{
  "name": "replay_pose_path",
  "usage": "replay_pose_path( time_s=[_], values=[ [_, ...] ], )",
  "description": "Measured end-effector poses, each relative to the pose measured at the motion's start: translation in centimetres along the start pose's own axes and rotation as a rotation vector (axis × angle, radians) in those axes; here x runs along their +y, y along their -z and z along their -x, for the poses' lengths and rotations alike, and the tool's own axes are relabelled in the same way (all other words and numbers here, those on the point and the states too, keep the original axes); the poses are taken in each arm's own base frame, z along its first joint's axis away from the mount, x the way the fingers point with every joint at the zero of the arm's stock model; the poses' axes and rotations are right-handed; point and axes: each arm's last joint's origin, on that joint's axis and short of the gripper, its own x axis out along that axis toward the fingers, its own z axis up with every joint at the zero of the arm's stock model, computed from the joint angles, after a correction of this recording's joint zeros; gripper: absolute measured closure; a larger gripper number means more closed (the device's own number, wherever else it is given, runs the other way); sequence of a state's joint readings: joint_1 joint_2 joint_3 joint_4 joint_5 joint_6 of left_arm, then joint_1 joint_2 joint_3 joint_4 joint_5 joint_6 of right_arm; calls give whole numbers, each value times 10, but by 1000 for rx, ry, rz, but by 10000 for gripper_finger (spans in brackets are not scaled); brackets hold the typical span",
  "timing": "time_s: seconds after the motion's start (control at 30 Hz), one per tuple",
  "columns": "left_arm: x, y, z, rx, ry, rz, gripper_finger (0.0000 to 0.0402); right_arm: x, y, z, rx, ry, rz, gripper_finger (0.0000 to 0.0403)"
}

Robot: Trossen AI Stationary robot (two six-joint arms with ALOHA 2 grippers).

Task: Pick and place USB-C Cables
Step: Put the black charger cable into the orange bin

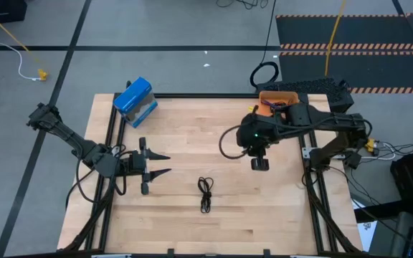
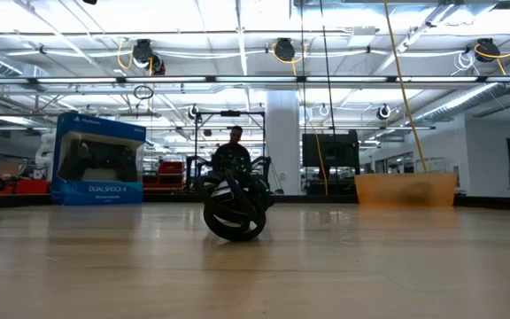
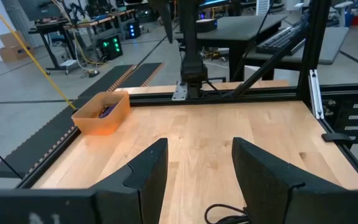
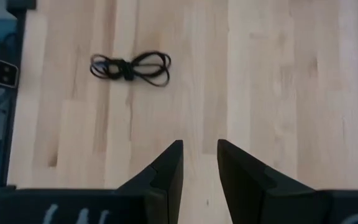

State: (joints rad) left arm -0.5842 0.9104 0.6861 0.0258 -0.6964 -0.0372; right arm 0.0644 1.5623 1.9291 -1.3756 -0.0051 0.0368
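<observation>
One black USB-C cable, folded long and tied at its middle, lies flat on the wooden table [image 1: 206, 193], [image 2: 235, 213], [image 4: 131, 67]; its end shows below my left fingers [image 3: 229, 214]. A purple-blue cable lies inside the orange bin [image 3: 107, 111]. The ring-coiled black cable lies on the floor beyond the table. My left gripper [image 1: 165, 164], [image 3: 197, 155] is open, level, pointing toward the table's right, left of the folded cable. My right gripper [image 1: 260, 165], [image 4: 199, 149] hangs above the table, pointing down, open by a narrow gap, to the right of and farther back than the cable.
The orange bin [image 1: 287, 95], [image 2: 405, 189] stands at the table's far right edge. A blue controller box [image 1: 135, 100], [image 2: 98, 159] stands at the far left. A large black cable loop [image 1: 264, 74] lies on the floor beyond the table. A person sits behind the table [image 2: 235, 146].
</observation>
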Motion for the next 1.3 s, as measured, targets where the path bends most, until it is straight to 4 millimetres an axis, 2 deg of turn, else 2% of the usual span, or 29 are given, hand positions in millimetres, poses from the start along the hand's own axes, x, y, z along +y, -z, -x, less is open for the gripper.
replay_pose_path(
  time_s=[0.17,0.33,0.47,0.77,1.0,1.3],
  values=[
    [0,0,0,0,0,1,220,-7,-6,2,48,12,-22,314],
    [0,0,0,0,0,1,220,-8,-14,-11,62,15,-26,314],
    [0,0,0,-1,0,1,220,-6,-27,-33,59,14,-61,314],
    [0,0,0,0,0,23,220,6,-41,-104,56,1,-64,314],
    [0,0,0,0,0,24,220,13,-33,-146,7,-14,-41,314],
    [0,0,0,0,0,20,220,28,-17,-183,-45,-38,14,314]
  ],
)
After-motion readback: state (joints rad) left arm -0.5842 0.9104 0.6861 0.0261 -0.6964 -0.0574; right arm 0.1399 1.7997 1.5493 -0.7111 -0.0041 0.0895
